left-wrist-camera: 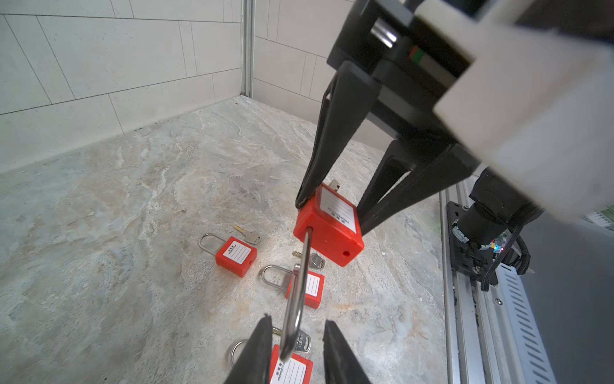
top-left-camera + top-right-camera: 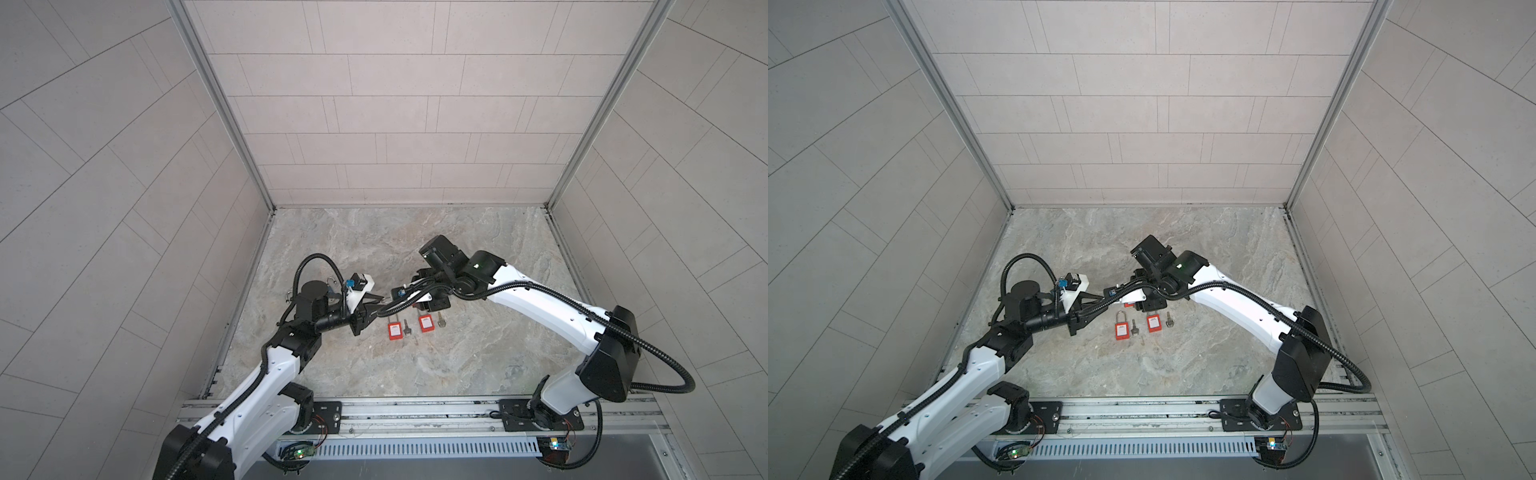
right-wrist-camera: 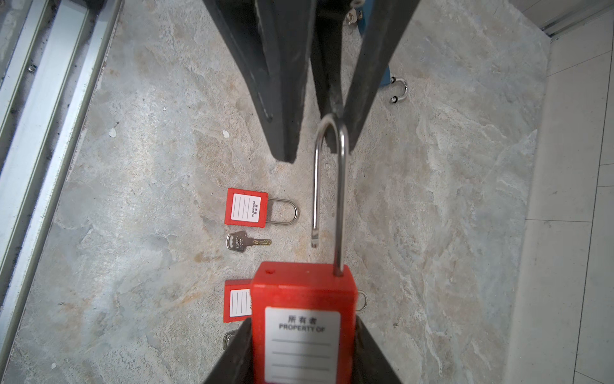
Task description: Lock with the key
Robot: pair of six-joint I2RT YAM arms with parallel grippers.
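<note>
Red padlock point(image 3: 300, 292), judged rigid and light with a slick steel shackle point(image 3: 339, 199) standing open, is gripped by its narrow sides in the right pincer point(image 1: 332, 216) above the bench point(image 2: 478, 332) centre, left pincer point(image 1: 297, 321) narrowly parted astride the shackle bend; any key in its base is largely hidden.

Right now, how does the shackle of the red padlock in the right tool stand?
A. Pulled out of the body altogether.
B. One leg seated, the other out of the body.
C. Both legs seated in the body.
B: in the right wrist view the padlock held by the right tool has one leg of its shackle in the body, the other ending short of its hole.
</note>
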